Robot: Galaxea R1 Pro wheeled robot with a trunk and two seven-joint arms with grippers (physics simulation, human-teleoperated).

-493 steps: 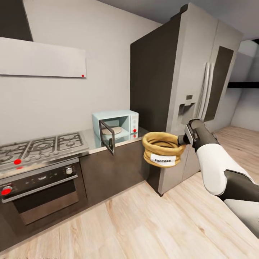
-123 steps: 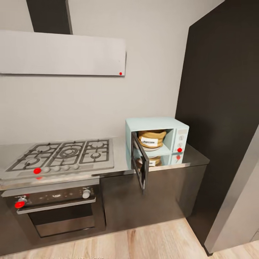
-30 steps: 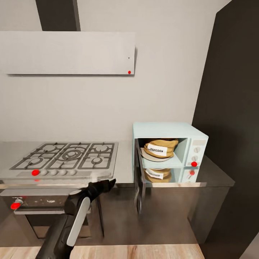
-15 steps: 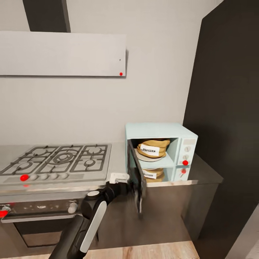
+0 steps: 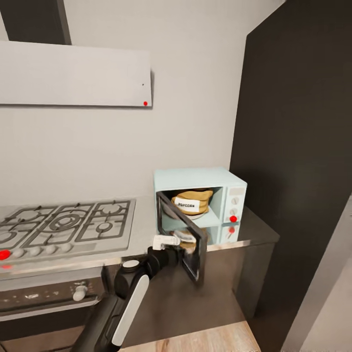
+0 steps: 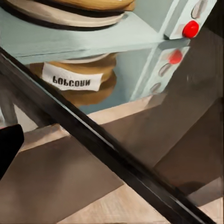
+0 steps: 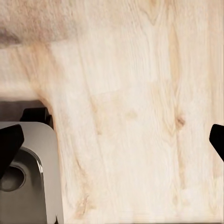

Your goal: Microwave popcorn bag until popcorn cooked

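- Popcorn bag (image 5: 191, 201): tan-brown, matt, cloth-like; white paper-look label.
- Microwave (image 5: 195, 178): pale mint-blue, smooth, satin shell; dark glossy glass door (image 5: 188, 250); white knobs.
- Countertop (image 5: 254, 229): grey steel, glossy, mirrors the microwave front at its right edge.
- Gas hob (image 5: 63, 226): brushed grey metal, matt grates.
- Floor (image 7: 140, 116): pale wood, visible grain, smooth.
- Left arm (image 5: 128, 298): black and white, smooth plastic look.
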